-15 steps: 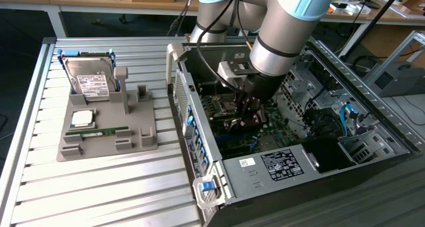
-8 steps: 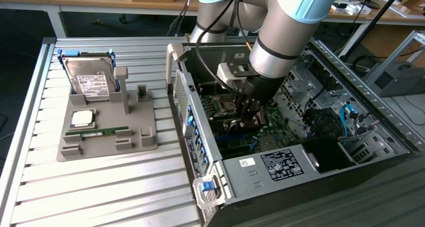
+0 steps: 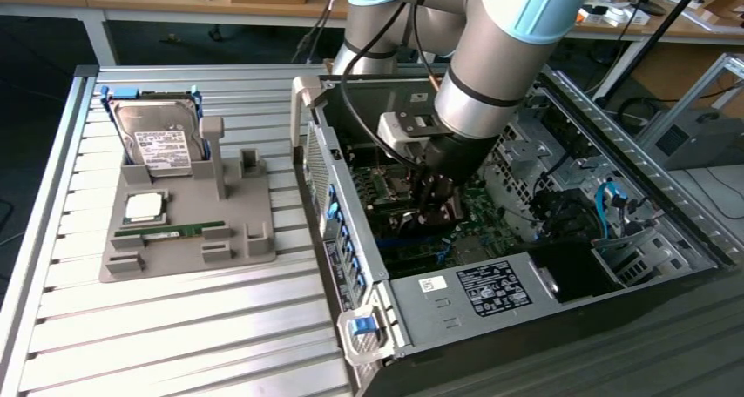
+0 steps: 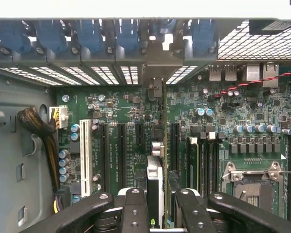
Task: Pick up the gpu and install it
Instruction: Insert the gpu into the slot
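One gpu gripped by tool, over motherboard

Robot arm: thick cylindrical links in matte silver-grey, with light blue caps at the joints and a black band ringing the link's lower end. A black cable runs alongside the links. A pale grey box-shaped camera housing sits at the wrist. Gripper: black, its linkage bars fastened with round silver screws, seen in the wrist view.
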Available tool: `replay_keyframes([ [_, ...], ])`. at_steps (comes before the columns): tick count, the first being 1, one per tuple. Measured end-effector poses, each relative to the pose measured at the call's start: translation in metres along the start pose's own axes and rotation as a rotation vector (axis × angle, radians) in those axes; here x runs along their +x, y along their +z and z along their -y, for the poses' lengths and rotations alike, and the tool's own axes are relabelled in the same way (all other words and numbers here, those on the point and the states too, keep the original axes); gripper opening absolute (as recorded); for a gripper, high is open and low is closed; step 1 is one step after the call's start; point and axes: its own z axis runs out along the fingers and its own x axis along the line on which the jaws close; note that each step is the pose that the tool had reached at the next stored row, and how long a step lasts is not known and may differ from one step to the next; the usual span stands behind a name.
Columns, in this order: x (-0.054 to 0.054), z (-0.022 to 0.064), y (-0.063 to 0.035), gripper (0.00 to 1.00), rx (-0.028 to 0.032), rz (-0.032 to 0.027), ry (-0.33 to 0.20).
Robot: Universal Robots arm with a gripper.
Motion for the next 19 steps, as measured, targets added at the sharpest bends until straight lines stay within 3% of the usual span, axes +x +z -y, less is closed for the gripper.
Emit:
replay_keyframes([
  [19, 0.0001, 0.0, 0.001, 0.27, -0.0001, -0.0001, 0.0],
])
